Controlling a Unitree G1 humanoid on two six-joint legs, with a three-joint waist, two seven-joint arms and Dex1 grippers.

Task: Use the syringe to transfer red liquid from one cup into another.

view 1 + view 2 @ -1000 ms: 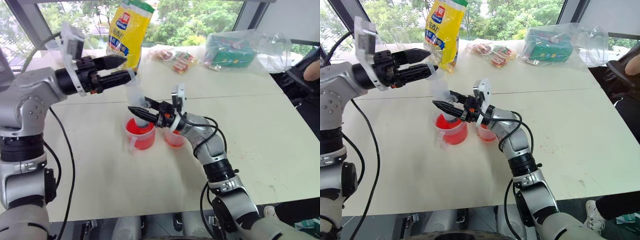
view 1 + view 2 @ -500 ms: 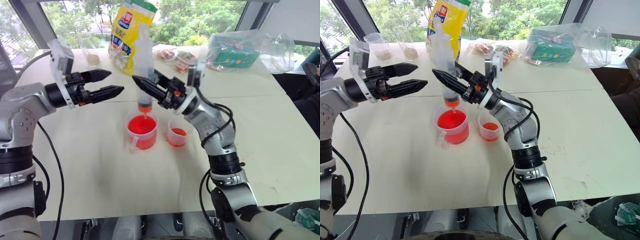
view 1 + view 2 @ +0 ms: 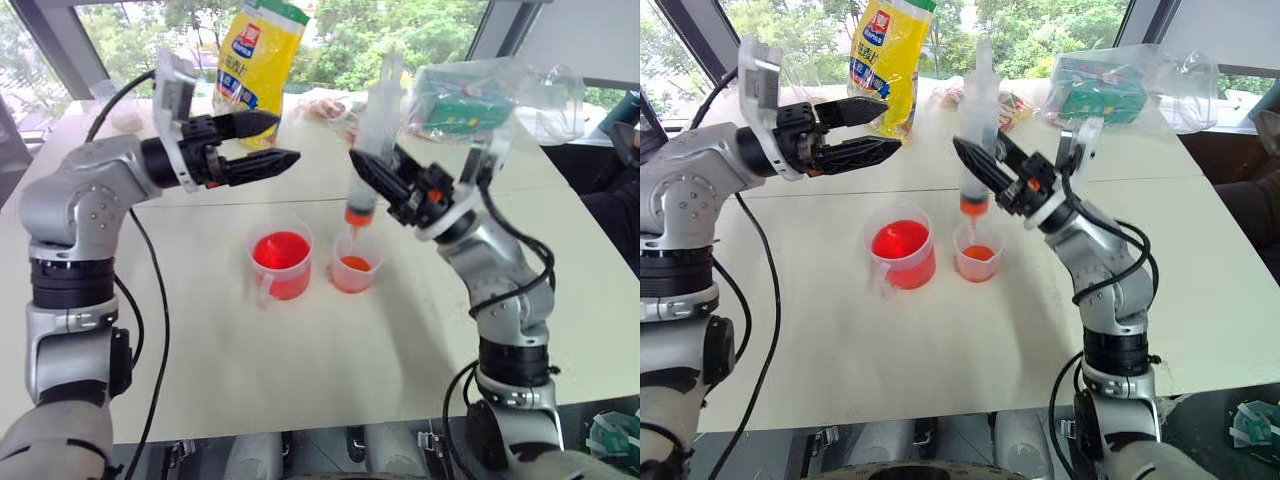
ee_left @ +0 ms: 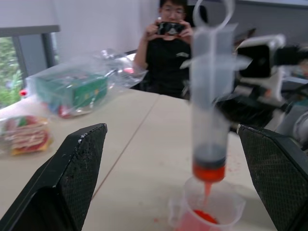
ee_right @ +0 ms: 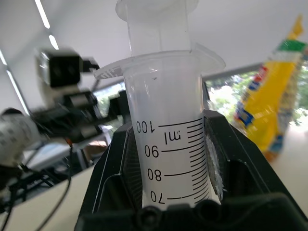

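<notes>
Left eye view: right claw [image 3: 385,178] pinches the large clear plastic syringe [image 3: 370,150] upright, its orange-red nozzle directly above the smaller handleless clear cup [image 3: 354,272]. The larger handled cup of bright red liquid [image 3: 281,260] stands just beside it on the white desk [image 3: 300,370].

Left eye view: left claw [image 3: 270,142] hangs spread and empty above the desk.

Right wrist view: fingers [image 5: 120,168] clamp the graduated barrel.

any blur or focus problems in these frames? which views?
Left wrist view: syringe smeared by motion blur, the person behind it soft. Right wrist view: syringe barrel sharp with readable scale, left hand behind it out of focus. Left eye view: bright windows behind, right hand and syringe slightly blurred, cups crisp.
</notes>
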